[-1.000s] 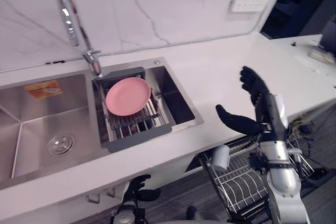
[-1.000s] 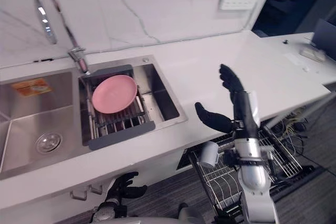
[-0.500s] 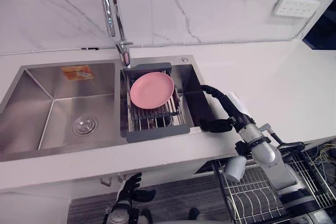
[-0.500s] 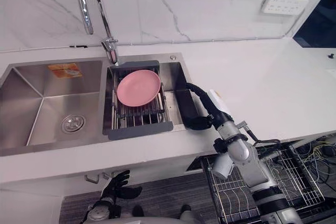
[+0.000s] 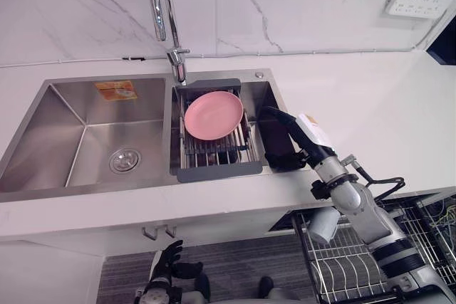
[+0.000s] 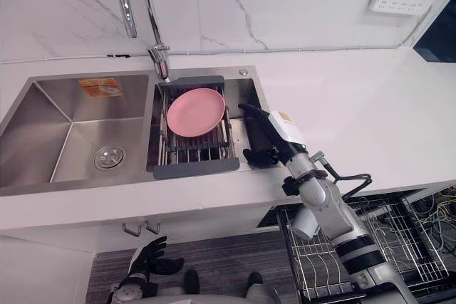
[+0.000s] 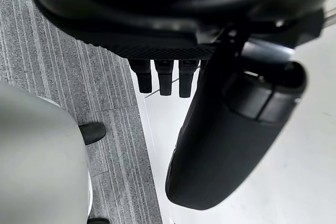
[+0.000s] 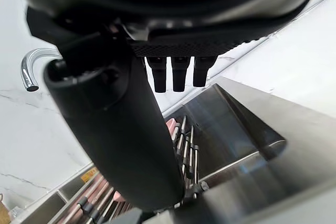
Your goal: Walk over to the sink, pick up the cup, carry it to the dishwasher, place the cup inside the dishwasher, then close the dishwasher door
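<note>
A pale cup (image 5: 324, 224) stands in the back left corner of the pulled-out wire dishwasher rack (image 5: 356, 265) below the counter. My right hand (image 5: 303, 153) is over the right end of the sink's small basin (image 5: 267, 101), open, fingers stretched toward the basin and thumb spread, holding nothing. In the right wrist view its straight fingers (image 8: 178, 74) and thumb (image 8: 121, 129) point at the basin wall and rack bars. My left hand (image 5: 165, 270) hangs low in front of the cabinet, open and empty.
A pink plate (image 5: 214, 114) lies on a grey drain rack (image 5: 217, 170) in the small basin. The tall tap (image 5: 162, 12) rises behind it. A larger basin (image 5: 92, 133) is to the left. White counter (image 5: 370, 97) runs right, with a wall socket (image 5: 419, 3) above.
The camera has swung left and down toward the sink. My right hand has come down from above the counter to the sink's right end, fingers now over the small basin.
</note>
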